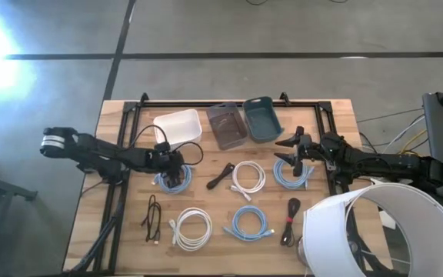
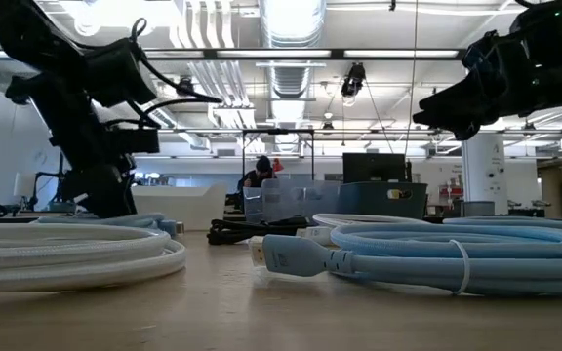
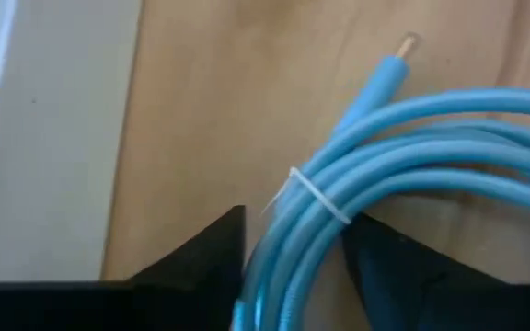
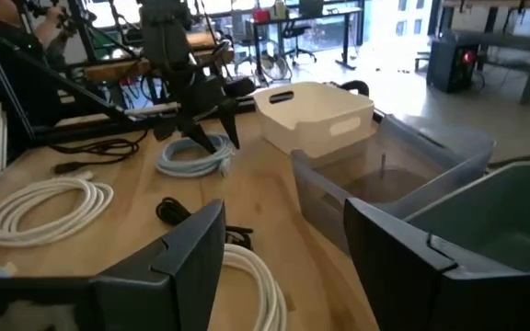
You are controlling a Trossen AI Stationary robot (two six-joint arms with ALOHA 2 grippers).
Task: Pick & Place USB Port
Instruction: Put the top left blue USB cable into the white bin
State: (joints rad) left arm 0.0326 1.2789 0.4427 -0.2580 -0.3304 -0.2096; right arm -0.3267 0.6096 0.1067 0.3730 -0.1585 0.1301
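left pincer (image 1: 174, 175): fingers apart, straddling blue cable (image 3: 366, 175) toward counter's left rear, by white bin (image 1: 178, 127) | cable: light, floppy, slick (take the bundle at its white tie (image 3: 318, 195)) | right pincer (image 1: 289, 145): apart, empty, above right rear

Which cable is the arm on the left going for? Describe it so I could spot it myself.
Start at the white bin at the table's far edge. Just in front of it lies a light blue coil, with the left gripper down over it, a finger on either side of the strands. The other two blue coils lie further right, untouched.
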